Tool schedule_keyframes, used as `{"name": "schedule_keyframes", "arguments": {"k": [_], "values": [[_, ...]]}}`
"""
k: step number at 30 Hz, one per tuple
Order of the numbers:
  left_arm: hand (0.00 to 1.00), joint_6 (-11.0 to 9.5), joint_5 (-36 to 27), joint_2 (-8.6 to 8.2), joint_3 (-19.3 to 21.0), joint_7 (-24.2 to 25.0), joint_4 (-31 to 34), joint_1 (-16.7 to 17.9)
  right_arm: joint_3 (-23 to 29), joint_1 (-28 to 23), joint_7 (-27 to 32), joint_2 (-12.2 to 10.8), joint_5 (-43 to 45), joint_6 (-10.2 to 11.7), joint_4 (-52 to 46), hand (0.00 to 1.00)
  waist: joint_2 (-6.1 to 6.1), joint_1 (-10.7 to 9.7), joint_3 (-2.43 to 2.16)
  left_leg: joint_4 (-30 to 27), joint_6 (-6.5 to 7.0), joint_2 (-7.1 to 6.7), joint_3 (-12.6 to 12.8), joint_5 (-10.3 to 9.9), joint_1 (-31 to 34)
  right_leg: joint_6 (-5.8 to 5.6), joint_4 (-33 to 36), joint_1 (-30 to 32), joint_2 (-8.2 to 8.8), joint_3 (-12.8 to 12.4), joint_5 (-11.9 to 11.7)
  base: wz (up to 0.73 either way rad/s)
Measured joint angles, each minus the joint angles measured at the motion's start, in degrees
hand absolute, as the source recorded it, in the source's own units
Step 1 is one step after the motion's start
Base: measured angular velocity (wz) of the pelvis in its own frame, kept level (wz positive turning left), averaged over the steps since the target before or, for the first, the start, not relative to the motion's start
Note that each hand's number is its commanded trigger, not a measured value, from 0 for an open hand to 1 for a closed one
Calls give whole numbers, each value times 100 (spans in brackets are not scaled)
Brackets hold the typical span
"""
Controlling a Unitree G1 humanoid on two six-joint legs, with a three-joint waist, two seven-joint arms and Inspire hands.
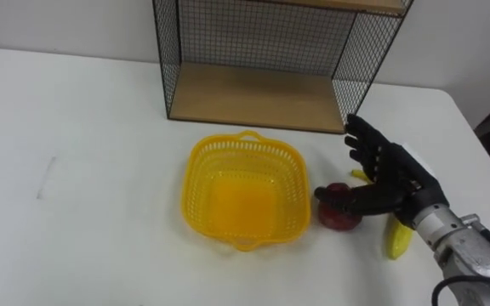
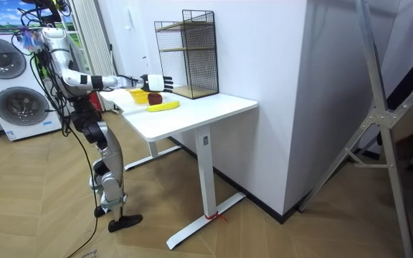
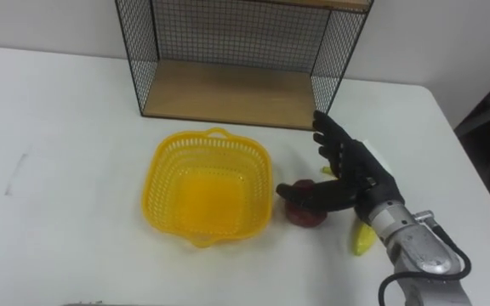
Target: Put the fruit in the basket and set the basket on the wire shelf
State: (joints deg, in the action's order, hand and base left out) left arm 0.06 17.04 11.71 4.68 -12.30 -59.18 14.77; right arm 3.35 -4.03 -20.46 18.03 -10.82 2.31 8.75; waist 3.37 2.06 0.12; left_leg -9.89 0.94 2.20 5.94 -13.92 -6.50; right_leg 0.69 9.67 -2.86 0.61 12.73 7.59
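Hovers with right hand (image 1: 391, 180) spread wide, clutching nothing, thumb over the red apple (image 1: 337, 219) just right of the empty basket (image 1: 247, 138), toward the table's (image 1: 75, 127) right edge; banana (image 1: 398, 241) lengthwise under the wrist.

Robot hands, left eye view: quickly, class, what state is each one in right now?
Left robot hand: cannot be told.
Right robot hand: open, fingers straight, thumb reaching over the red fruit, not gripping it.

The white table (image 1: 75, 127) bears wire shelf (image 1: 253, 93) (at the back), yellow basket (image 1: 245, 195), red fruit (image 1: 339, 219), banana (image 1: 398, 242).
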Motion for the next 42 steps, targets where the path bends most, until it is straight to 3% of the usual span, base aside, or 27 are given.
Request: {"name": "schedule_keyframes", "arguments": {"k": [12,30,34,41,42], "values": [[0,-44,3,3,-26,1,-22,-10,-14,-8,-146,0,119,1,0,0,15,-5,-17,-52,0,6,5,0,5,-1,12,-4,8,44,-2,0],[0,-46,10,17,-29,1,-86,-21,-206,-56,-138,0,1146,20,403,0,23,17,-29,-52,0,2,4,-1,28,-1,2,21,14,-10,-3,0],[0,-46,12,17,-25,1,-121,-47,-219,-62,-138,-6,1713,28,317,0,44,30,-46,-54,0,-2,13,-1,33,-1,12,33,17,-18,-3,0],[0,-45,78,20,-25,2,-104,-48,-219,-188,-2,-14,2313,197,219,0,70,89,-60,-73,1,-6,-18,0,98,-2,12,85,25,1,-4,0],[0,-45,88,21,-25,1,-104,-49,-219,-191,12,-14,2340,199,219,61,70,93,-60,-74,1,-6,-21,0,98,-2,11,84,26,1,-4,0]]}}
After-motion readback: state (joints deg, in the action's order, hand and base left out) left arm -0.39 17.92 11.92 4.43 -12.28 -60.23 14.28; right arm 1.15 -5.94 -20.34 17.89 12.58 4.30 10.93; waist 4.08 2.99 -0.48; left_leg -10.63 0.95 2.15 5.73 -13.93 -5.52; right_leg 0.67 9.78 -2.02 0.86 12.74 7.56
